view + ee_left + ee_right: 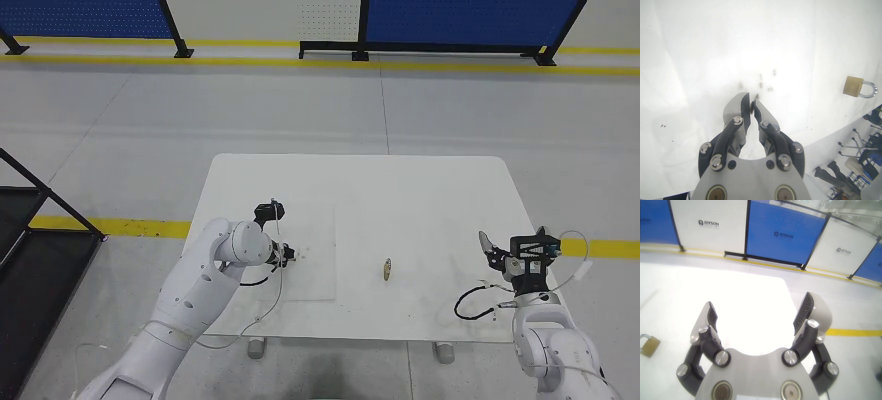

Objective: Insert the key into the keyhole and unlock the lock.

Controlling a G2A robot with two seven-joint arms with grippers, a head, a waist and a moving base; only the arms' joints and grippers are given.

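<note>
Left gripper [752,103] closed narrow, key [752,107] pinched between fingertips, seen edge-on as small dark round head. Gripper held low over white table [696,56], at near-left part in top view. Dark specks [761,84] noted on table surface just ahead of fingertips. Brass padlock [852,86] with steel shackle laid flat on table, well apart from left gripper, between the two arms. Right gripper [759,302] spread wide, nothing held, placed near table's right edge, padlock off to one side of it.
</note>
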